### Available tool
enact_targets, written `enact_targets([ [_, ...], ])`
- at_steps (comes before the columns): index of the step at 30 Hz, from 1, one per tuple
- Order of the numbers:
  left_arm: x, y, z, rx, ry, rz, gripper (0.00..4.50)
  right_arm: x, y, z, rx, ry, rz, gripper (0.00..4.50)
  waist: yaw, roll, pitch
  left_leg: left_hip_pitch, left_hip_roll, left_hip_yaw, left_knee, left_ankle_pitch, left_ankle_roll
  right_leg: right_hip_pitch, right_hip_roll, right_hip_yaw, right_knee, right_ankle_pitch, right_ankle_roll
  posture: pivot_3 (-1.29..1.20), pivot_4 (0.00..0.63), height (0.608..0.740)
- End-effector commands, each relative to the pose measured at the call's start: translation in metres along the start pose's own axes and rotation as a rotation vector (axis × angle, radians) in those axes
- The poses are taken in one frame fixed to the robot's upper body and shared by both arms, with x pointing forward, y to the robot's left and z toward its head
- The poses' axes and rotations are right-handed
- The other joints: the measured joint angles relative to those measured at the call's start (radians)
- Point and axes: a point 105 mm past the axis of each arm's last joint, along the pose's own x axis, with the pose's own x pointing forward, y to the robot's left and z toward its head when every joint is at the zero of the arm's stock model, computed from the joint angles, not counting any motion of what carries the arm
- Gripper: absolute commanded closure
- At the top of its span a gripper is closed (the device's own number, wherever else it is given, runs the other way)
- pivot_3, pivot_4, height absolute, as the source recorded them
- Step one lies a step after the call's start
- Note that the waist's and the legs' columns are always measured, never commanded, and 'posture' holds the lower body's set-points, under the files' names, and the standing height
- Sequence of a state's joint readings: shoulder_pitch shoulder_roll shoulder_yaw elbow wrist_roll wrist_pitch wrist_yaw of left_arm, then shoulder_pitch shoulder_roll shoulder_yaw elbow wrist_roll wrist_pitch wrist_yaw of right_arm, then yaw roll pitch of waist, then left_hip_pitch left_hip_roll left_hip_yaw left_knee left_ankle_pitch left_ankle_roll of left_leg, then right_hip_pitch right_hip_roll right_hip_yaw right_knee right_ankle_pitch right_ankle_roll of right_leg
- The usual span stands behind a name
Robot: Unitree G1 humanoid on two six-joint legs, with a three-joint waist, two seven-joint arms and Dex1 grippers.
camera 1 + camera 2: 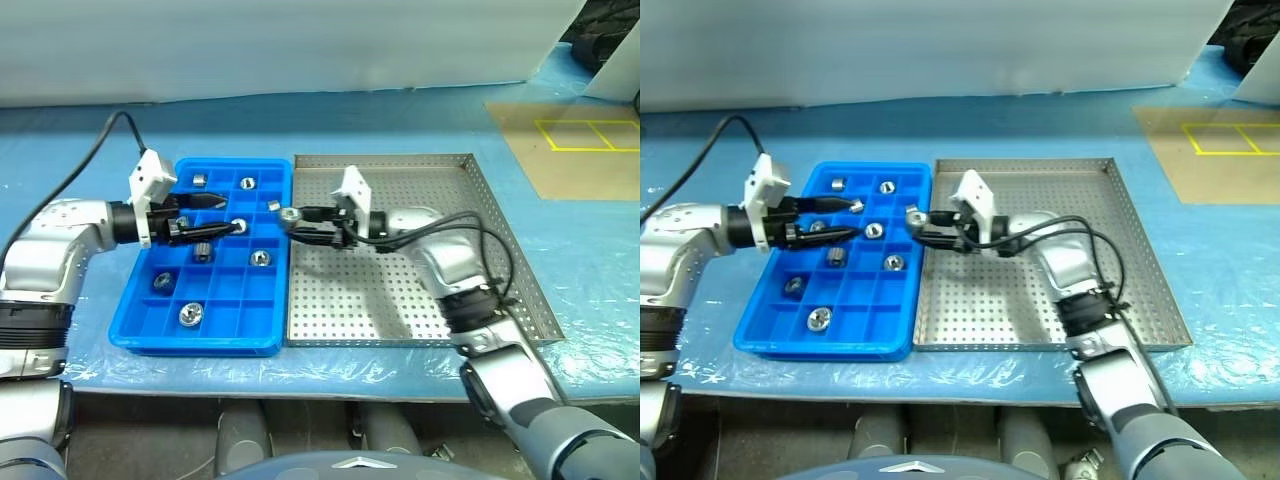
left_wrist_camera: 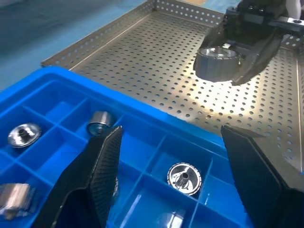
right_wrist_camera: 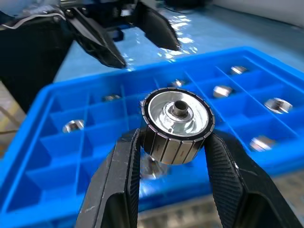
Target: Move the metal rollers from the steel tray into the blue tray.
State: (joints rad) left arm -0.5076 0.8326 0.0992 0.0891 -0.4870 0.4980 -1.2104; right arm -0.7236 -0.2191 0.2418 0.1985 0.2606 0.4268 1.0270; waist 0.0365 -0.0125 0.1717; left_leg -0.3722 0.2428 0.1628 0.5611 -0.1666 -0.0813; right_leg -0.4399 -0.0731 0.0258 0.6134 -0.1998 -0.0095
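While the right claw clamps a metal roller above the blue tray's rim, the left claw hangs apart over its compartments; the steel tray lies bare.

silver arms, black cables — ribbed fingers

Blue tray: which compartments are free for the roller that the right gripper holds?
The blue tray has bare compartments along its near rim, beside the near roller, and along the steel tray side. The far rows under the left gripper hold several rollers but have bare compartments too.
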Motion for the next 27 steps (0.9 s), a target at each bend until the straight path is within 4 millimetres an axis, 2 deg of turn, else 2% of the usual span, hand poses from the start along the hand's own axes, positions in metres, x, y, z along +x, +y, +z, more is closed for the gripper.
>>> enact_targets([
  [1,-0.019,0.006,0.011,0.045,-0.016,0.059,0.98,0.024,0.004,-0.005,-0.02,0.007,0.056,2.91,0.005,0.0,0.0,-0.001,0.0,0.0,0.0,0.0,0.0,0.0,0.0,0.0,0.0,0.0,0.0,-0.01,0.15,0.74],
  [6,-0.032,0.006,0.008,0.04,-0.011,0.111,0.98,0.045,0.017,-0.013,-0.019,0.02,0.159,2.91,0.017,0.0,0.0,-0.005,0.0,-0.002,0.0,0.0,0.001,0.0,-0.002,-0.003,-0.003,0.0,0.0,0.04,0.15,0.74],
  [14,-0.038,-0.004,0.002,0.012,-0.006,0.129,0.98,0.059,0.045,-0.023,-0.009,0.052,0.312,2.91,0.032,0.0,0.0,-0.007,0.001,-0.008,0.0,0.0,0.0,0.0,-0.001,-0.01,-0.002,0.0,-0.001,0.09,0.15,0.74],
  [27,-0.035,-0.015,-0.001,-0.015,-0.012,0.131,0.98,0.085,0.055,-0.027,-0.054,0.066,0.33,2.91,0.012,0.0,0.0,-0.002,0.002,-0.011,-0.001,0.002,-0.004,-0.001,0.0,-0.009,0.009,-0.003,-0.006,0.12,0.15,0.74],
])
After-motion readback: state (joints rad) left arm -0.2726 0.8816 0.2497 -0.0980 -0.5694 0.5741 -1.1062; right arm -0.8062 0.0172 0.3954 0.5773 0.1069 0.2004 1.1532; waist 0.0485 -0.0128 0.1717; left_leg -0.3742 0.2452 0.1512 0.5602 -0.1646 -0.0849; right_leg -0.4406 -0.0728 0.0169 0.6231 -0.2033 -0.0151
